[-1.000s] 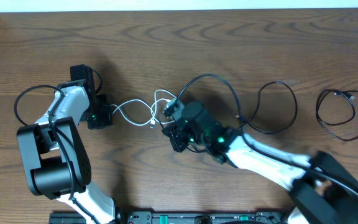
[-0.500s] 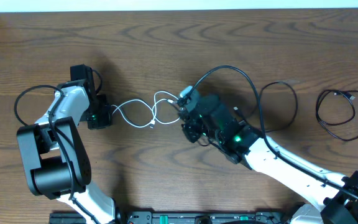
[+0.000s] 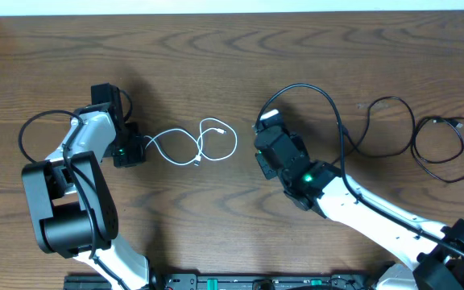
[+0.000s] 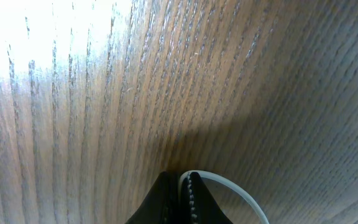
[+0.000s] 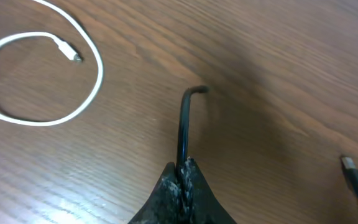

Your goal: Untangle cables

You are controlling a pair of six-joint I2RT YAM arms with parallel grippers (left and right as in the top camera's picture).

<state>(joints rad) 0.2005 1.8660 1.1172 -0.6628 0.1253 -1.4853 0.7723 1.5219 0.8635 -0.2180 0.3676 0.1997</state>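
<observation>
1. left gripper (image 4: 185,186) is clamped on the white cable (image 5: 100,71), whose loops lie apart from the black cable (image 5: 182,124).
2. right gripper (image 5: 182,169) is pinched shut on the black cable.
3. risk: pulling the white cable taut could cinch its loops into a knot, and either thin cord may slip free.

Matt grained wood table (image 3: 216,64), smooth white cable (image 5: 99,73), semi-gloss blk cable (image 5: 182,130).

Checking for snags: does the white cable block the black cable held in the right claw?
No. The black cable, pinched in the right claw, lies clear of the white cable, bare table between them.
</observation>
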